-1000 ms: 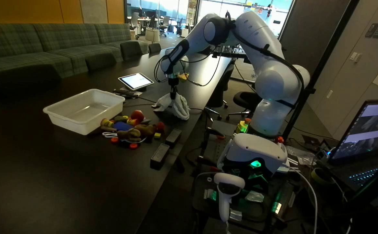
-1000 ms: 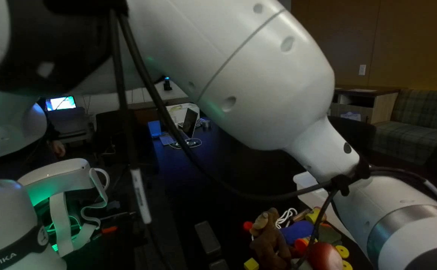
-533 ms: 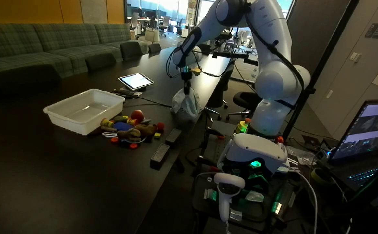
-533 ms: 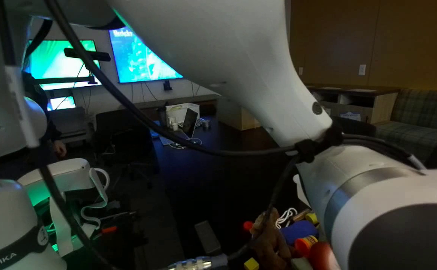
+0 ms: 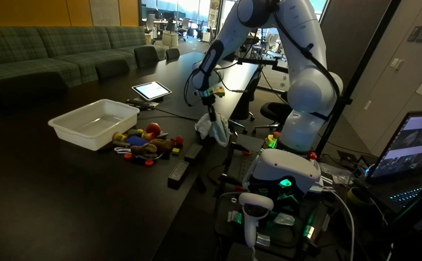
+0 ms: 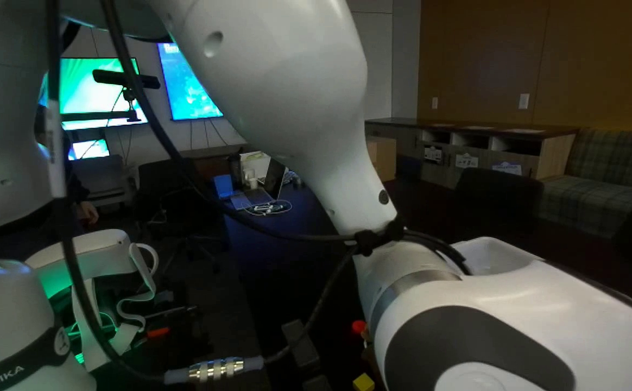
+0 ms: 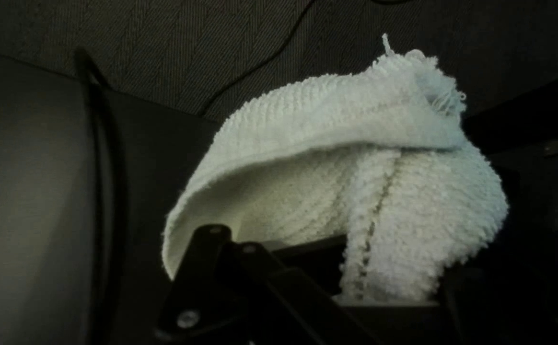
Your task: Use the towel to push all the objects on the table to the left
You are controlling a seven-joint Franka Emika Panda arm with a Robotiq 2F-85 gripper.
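My gripper (image 5: 212, 116) is shut on the white towel (image 5: 219, 131), which bunches and hangs at the table's near edge. In the wrist view the towel (image 7: 403, 211) fills the middle, pinched between the dark fingers (image 7: 341, 273), with floor behind it. A pile of objects lies on the table, to the left of the towel in an exterior view: a brown plush toy (image 5: 164, 145), a red ball (image 5: 153, 129), a blue item (image 5: 137, 140) and a yellow cube (image 5: 175, 151). Two dark grey blocks (image 5: 178, 172) lie near the edge. My arm hides most of the pile in an exterior view, where the yellow cube (image 6: 363, 382) shows.
A white bin (image 5: 87, 139) stands beyond the pile. A tablet (image 5: 152, 90) sits farther along the table (image 5: 106, 203), with a cable running towards the towel. A headset (image 5: 283, 165) and a controller (image 5: 254, 214) lie on the cart by the robot base.
My gripper carried the towel right to the table's near edge and tilted slightly. The pile, blocks and bin have not moved.
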